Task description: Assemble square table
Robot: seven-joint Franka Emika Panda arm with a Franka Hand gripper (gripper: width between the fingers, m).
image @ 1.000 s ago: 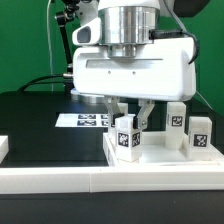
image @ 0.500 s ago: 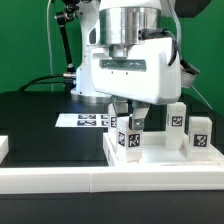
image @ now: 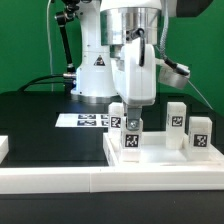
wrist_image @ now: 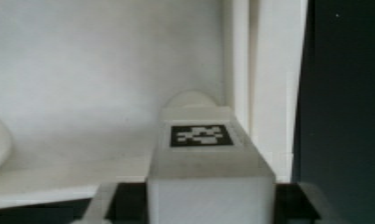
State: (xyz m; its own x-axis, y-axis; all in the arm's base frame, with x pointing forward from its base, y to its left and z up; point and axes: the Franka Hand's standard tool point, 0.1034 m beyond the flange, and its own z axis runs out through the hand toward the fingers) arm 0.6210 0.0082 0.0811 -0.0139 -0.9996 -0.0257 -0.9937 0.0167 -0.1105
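Arm vertical over table top (image: 160, 160), wrist turned edge-on to ext. cam. Gripper (image: 131, 127) jaws partly apart, clamped on upright leg post (image: 131, 138) w/ tag.

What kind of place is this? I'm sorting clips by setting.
Probably a robotics lab bench: a green backdrop, a black table with a printed marker board, and tagged white leg posts on a table top.
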